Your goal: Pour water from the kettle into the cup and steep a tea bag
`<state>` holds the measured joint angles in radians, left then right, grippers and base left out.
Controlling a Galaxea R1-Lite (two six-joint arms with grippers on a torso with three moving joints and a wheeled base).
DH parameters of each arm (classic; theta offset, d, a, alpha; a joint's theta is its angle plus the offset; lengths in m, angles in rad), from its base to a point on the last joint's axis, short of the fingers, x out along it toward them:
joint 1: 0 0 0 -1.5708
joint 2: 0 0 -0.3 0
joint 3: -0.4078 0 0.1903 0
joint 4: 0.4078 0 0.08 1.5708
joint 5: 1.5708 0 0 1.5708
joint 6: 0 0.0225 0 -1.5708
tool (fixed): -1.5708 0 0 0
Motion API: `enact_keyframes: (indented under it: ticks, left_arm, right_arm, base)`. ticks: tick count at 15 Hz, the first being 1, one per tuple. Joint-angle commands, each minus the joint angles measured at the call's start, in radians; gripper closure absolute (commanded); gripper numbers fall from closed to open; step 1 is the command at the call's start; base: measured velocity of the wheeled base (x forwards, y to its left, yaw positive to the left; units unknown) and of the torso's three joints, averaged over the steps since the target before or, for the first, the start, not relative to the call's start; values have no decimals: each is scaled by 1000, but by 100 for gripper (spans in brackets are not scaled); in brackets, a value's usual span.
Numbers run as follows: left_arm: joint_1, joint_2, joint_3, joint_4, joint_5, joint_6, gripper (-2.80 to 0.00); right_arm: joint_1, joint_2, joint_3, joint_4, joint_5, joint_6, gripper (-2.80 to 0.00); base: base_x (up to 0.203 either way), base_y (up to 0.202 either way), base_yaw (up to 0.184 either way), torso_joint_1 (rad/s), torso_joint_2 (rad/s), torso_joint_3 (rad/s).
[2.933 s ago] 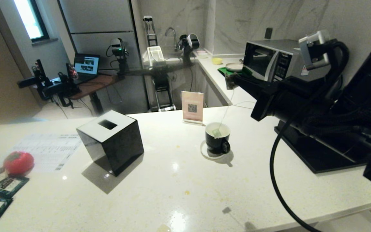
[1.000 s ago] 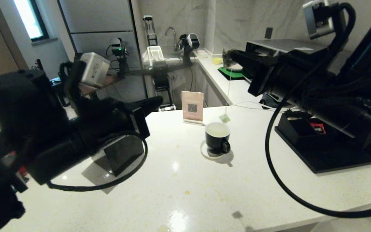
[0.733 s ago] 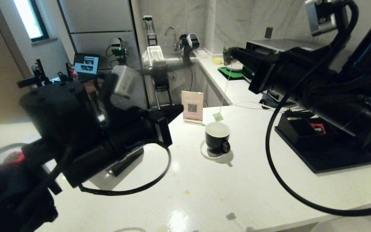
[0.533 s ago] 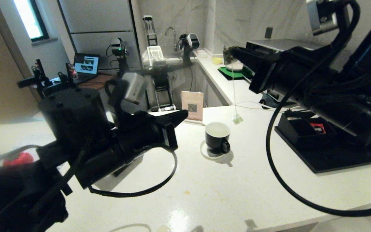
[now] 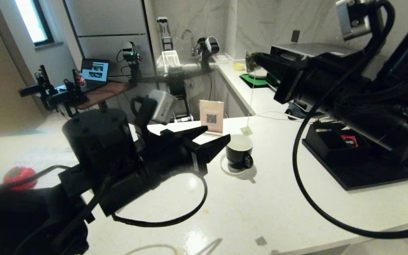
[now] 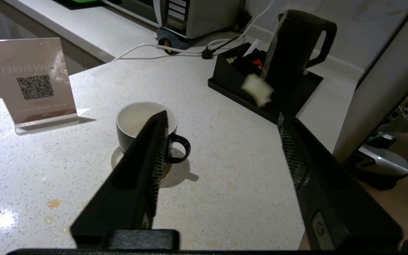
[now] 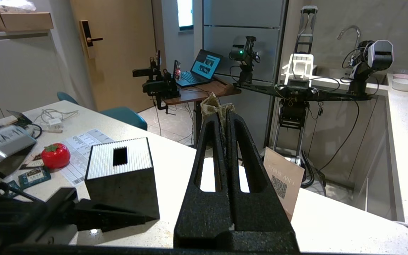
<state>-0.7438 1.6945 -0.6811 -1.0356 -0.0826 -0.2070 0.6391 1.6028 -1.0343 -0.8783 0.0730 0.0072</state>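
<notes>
The black cup (image 5: 239, 153) stands on a pale coaster mid-counter, with pale water (image 6: 135, 117) in its white inside. My right gripper (image 5: 251, 61) is high above and behind it, shut on the brownish tea bag (image 7: 214, 103). The bag's string hangs down to the pale-green tag (image 5: 246, 131), which dangles just above the cup's far rim. My left gripper (image 5: 217, 132) is open, higher than the cup and just left of it; one finger (image 6: 154, 141) overlaps the cup in the left wrist view. The black kettle (image 6: 296, 46) stands on the tray; my right arm hides it in the head view.
A QR sign (image 5: 211, 117) stands behind the cup. The black compartment tray (image 5: 360, 170) lies to the right. A black cube with a white slotted top (image 7: 119, 173) sits behind my left arm, and a red ball (image 5: 20, 176) at far left. A microwave (image 6: 197, 14) stands on the back counter.
The left arm swung in from the left toward the cup and its jaws opened. The right gripper lifted earlier, taking the tag out of the cup; the tag now swings above it.
</notes>
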Motion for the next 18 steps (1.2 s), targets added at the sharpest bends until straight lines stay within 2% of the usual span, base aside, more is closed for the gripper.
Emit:
enact_keyframes:
  ticks: [1, 6, 9, 11, 14, 18]
  left_arm:
    - [-2, 13, 0, -8, 0, 0, -280]
    - [-22, 30, -7, -11, 0, 5, -280]
    - [-26, 56, -5, -48, 0, 14, -280]
    - [-28, 103, 11, -114, 3, 37, -280]
    - [-52, 189, 53, -307, 9, 57, -280]
    - [-105, 200, 260, -437, 14, 45, -280]
  right_arm:
    - [1, 2, 0, -7, 2, 0, 0]
    - [1, 0, 3, -8, 1, 0, 0]
    - [1, 3, -4, -8, 2, 0, 0]
    - [4, 2, -3, -8, 1, 0, 0]
    - [5, -1, 1, -11, 1, 0, 0]
    - [5, -9, 12, -14, 1, 8, 0]
  base:
    - [0, 0, 0, 0, 0, 0]
    - [0, 0, 0, 0, 0, 0]
    - [0, 0, 0, 0, 0, 0]
    - [0, 0, 0, 0, 0, 0]
    - [0, 0, 0, 0, 0, 0]
    - [0, 0, 0, 0, 0, 0]
